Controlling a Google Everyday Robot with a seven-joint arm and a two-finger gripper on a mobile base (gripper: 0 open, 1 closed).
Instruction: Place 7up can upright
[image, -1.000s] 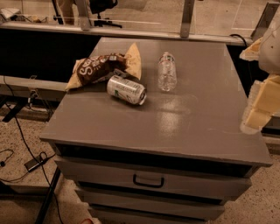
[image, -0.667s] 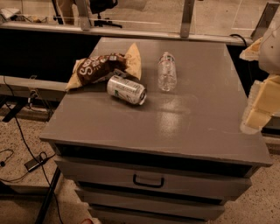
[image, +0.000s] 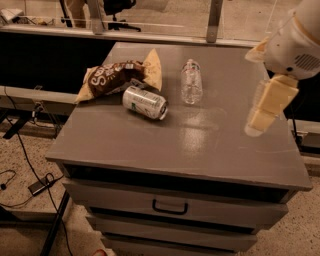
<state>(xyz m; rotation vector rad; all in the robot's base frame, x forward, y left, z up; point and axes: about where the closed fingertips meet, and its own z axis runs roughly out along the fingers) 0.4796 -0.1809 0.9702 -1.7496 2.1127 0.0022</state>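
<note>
The 7up can (image: 145, 102), silvery with a green logo, lies on its side on the grey cabinet top (image: 165, 145), left of centre, its top end pointing to the right front. My gripper (image: 261, 119) hangs from the white arm (image: 295, 40) above the right side of the cabinet top. It is well to the right of the can and holds nothing that I can see.
A brown-and-yellow snack bag (image: 112, 77) lies just behind and left of the can, touching it or nearly so. A clear plastic bottle (image: 191, 81) lies on its side right of the can. Drawers with a handle (image: 170, 207) are below. Cables (image: 37, 185) lie on the floor at left.
My arm and gripper have moved left and slightly up, further over the right side of the cabinet top. The can, bag and bottle have not moved.
</note>
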